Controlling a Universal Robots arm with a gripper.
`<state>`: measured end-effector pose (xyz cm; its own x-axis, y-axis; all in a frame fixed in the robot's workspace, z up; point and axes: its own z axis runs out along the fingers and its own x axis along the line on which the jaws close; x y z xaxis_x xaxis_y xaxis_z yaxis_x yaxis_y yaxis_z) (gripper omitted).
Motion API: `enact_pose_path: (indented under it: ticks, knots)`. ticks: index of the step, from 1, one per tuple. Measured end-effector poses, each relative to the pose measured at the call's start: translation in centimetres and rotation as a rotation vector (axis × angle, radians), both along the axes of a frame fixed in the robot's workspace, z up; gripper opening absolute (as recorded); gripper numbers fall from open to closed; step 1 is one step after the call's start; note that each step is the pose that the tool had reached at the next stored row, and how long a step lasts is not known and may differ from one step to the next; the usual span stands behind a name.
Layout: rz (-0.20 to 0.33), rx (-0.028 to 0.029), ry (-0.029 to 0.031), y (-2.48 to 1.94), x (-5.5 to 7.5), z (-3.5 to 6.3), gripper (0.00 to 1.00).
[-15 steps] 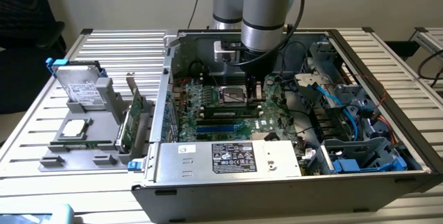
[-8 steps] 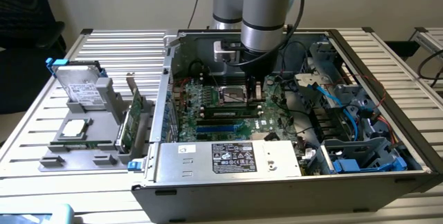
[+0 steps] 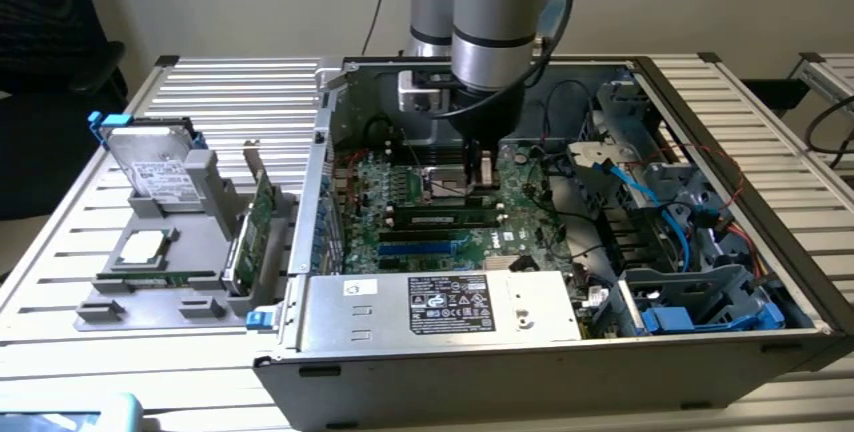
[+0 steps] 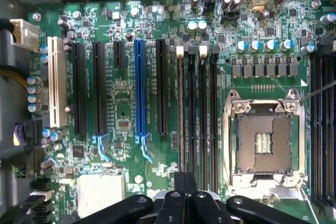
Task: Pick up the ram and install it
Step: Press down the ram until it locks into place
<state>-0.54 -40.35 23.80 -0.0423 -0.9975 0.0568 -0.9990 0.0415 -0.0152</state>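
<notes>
A ram (image 3: 441, 220), a narrow green stick with black chips, stands in a long slot of the motherboard (image 3: 400, 192) inside the open computer case. In the wrist view it shows edge-on as a thin line in the slot (image 4: 181, 119) farthest from the bare processor socket (image 4: 262, 140). My gripper (image 3: 483, 174) hangs inside the case just above the board, over the socket and the memory slots. Its black fingers (image 4: 178, 205) are pressed together with nothing between them; the gripper (image 4: 186, 182) is shut.
A grey holder (image 3: 160, 297) at the exterior view's left carries a hard drive (image 3: 154, 167), a wider green card (image 3: 260, 217) and a thin green strip (image 3: 154, 278). Power supply (image 3: 441, 302), blue cables (image 3: 661, 212) and drive cage (image 3: 701, 302) crowd the case.
</notes>
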Motion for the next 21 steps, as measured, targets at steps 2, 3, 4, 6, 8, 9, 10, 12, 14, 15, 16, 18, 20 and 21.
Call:
enact_pose_path:
  ticks: [2,3,4,6,8,9,10,12,14,15,16,18,20,21]
  knots:
    - [0.000,-0.0002,0.0001,0.00,-0.7,0.01,0.11]
    - [0.000,-0.0004,0.0002,0.00,-1.0,0.02,0.11]
    - [0.000,-0.0002,0.0001,0.00,-1.3,0.01,0.11]
    - [0.000,-0.0002,0.0001,0.00,-1.8,0.01,0.11]
    - [0.000,-0.0002,0.0001,0.00,-2.2,0.01,0.11]
    - [0.000,-0.0001,0.0001,0.00,-2.5,0.00,0.11]
    - [-0.001,-0.0002,0.0001,0.00,-2.7,0.01,0.11]
    - [-0.001,-0.0001,0.0000,0.00,-3.2,0.00,0.11]
    - [-0.001,-0.0001,0.0000,0.00,-3.7,0.01,0.11]
    - [-0.001,-0.0001,0.0000,0.00,-3.8,0.00,0.11]
    - [-0.001,-0.0001,0.0001,0.00,-4.0,0.00,0.11]
    - [-0.001,0.0000,-0.0002,0.00,-4.4,-0.02,0.11]
    - [-0.001,-0.0001,-0.0002,0.00,-4.7,-0.02,0.11]
    - [-0.001,-0.0002,-0.0001,0.00,-4.8,-0.02,0.11]
